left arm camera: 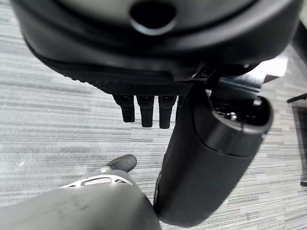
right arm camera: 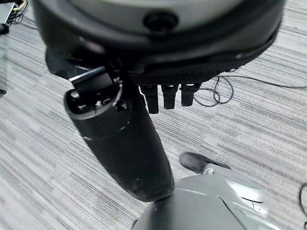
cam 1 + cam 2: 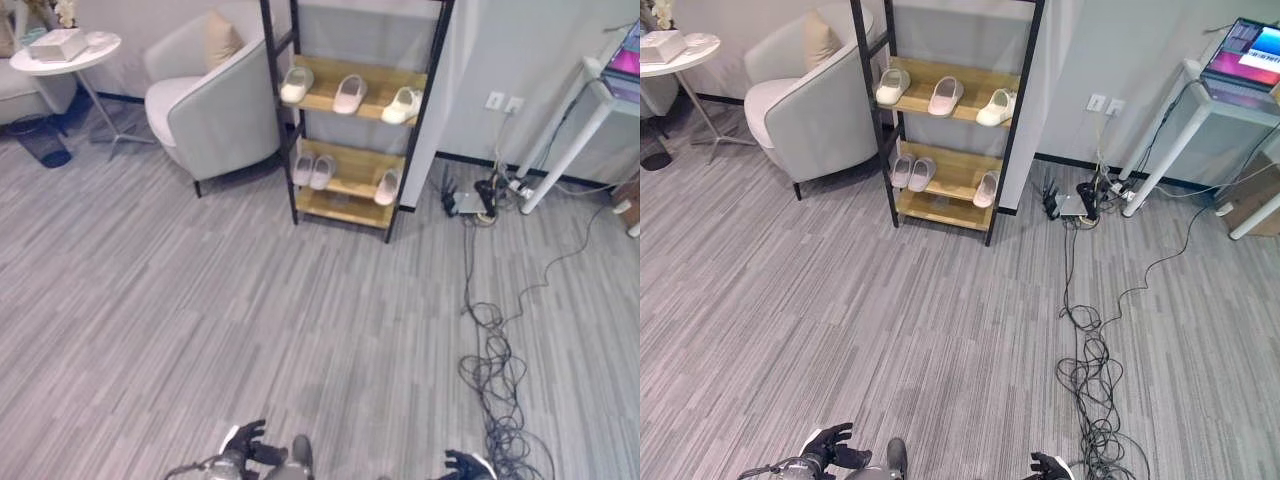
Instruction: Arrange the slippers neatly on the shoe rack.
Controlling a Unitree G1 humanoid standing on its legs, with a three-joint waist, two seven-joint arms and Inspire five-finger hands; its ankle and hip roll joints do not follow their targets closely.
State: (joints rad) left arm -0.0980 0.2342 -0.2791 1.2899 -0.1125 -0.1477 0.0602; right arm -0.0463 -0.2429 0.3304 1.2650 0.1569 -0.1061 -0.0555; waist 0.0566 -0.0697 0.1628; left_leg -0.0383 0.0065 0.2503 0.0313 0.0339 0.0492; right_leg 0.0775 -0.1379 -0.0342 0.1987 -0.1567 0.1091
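Slippers sit on the rack (image 3: 348, 100) well ahead of both hands: three on the upper shelf (image 3: 350, 93), a pair (image 3: 312, 171) at the left end and a single one (image 3: 388, 186) at the right end of the lower shelf. Left hand (image 3: 247, 443) and right hand (image 3: 462, 465) hang low, fingers relaxed, holding nothing. Neither is clearly nearer. Open floor (image 3: 250, 300) lies between; cables (image 3: 495, 380) run along the right.

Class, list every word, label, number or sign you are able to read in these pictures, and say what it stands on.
None can be read.
Laptop screen on the white table: bright coloured patches, any text too small.
Box on the round side table: print too blurred.
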